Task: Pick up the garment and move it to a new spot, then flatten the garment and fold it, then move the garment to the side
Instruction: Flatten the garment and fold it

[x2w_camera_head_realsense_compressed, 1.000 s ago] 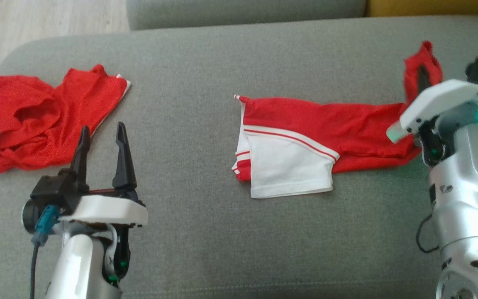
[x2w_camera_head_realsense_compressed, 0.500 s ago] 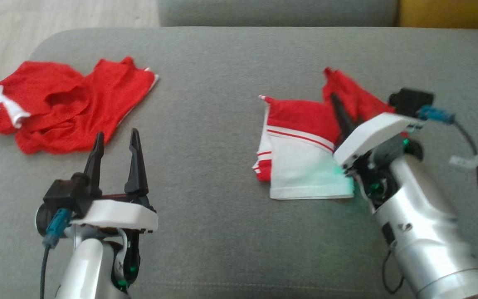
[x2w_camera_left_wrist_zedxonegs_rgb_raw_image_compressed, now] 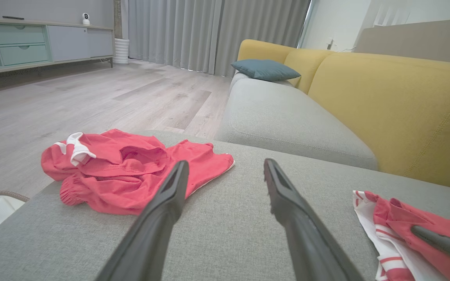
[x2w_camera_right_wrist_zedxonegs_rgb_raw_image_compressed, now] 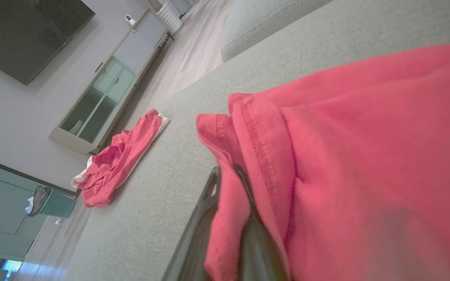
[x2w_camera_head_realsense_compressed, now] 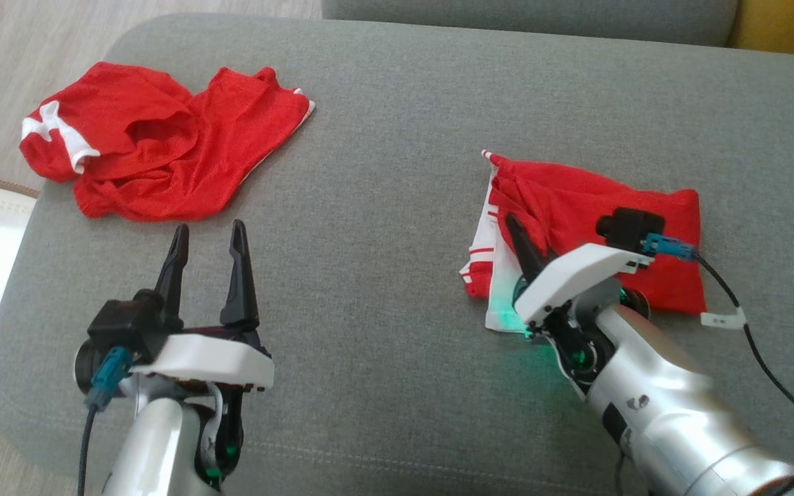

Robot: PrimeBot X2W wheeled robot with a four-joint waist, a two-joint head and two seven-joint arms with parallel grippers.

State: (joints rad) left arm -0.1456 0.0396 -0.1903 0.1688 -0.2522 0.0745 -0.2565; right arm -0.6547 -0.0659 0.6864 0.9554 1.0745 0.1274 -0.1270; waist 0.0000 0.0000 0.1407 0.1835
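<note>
The garment (x2w_camera_head_realsense_compressed: 576, 196), red with white striped trim, lies half-folded on the right of the grey sofa seat (x2w_camera_head_realsense_compressed: 383, 207). The right gripper (x2w_camera_head_realsense_compressed: 515, 238) is pinched tight on its red hem. The left gripper (x2w_camera_head_realsense_compressed: 208, 231) hovers spread wide and empty, well apart. Best to carry that hem low and lay it square to the striped edge before letting go. A white cable tag (x2w_camera_head_realsense_compressed: 721, 319) carries print too small to read.

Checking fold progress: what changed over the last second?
The right gripper, shut on one end of the garment, carried it leftward over the rest, folding it roughly in half. The left gripper stayed open and idle; the crumpled red garment stayed put.
</note>
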